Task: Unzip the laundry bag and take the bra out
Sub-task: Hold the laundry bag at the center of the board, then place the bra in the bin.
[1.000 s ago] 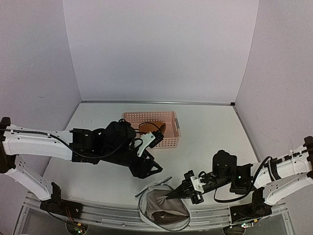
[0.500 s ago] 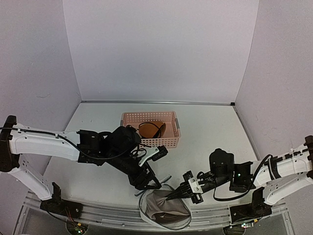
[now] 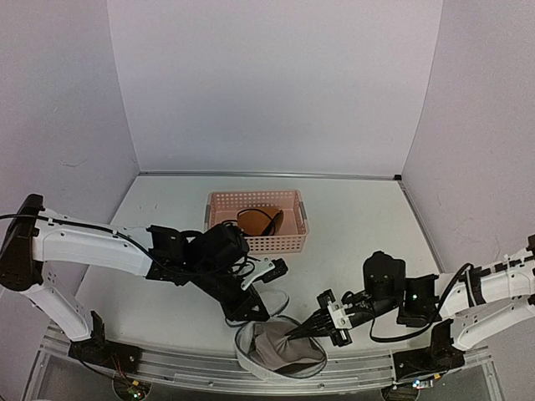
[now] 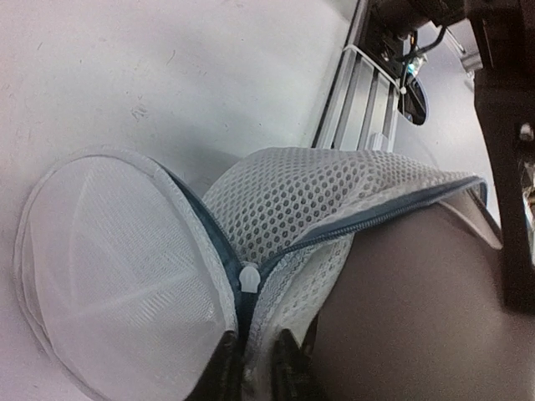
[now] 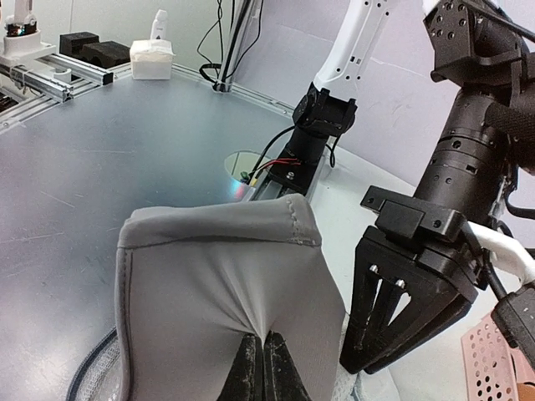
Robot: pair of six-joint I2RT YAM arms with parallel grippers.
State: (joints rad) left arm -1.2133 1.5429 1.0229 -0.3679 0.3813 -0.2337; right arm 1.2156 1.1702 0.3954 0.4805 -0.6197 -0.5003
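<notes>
The laundry bag (image 3: 248, 357) lies open at the table's near edge, and its round white lid (image 4: 117, 267) is folded back flat on the table. A grey-beige bra (image 3: 280, 349) fills the bag. My left gripper (image 3: 251, 316) stands at the bag's far rim. In the left wrist view its jaws (image 4: 255, 368) are pinched on the mesh rim just below the white zip pull (image 4: 250, 274). My right gripper (image 5: 265, 355) is shut on a fold of the bra (image 5: 217, 284) and lifts it into a peak.
A pink lattice basket (image 3: 280, 244) stands behind the bag, with a dark orange item (image 3: 259, 220) inside it. The aluminium frame rail (image 3: 359, 368) runs along the near edge right below the bag. Both arms crowd the bag from either side.
My left gripper has moved from near the basket down to the bag's rim and closed on it. The lid now lies folded back. My right gripper has kept its hold on the bra.
</notes>
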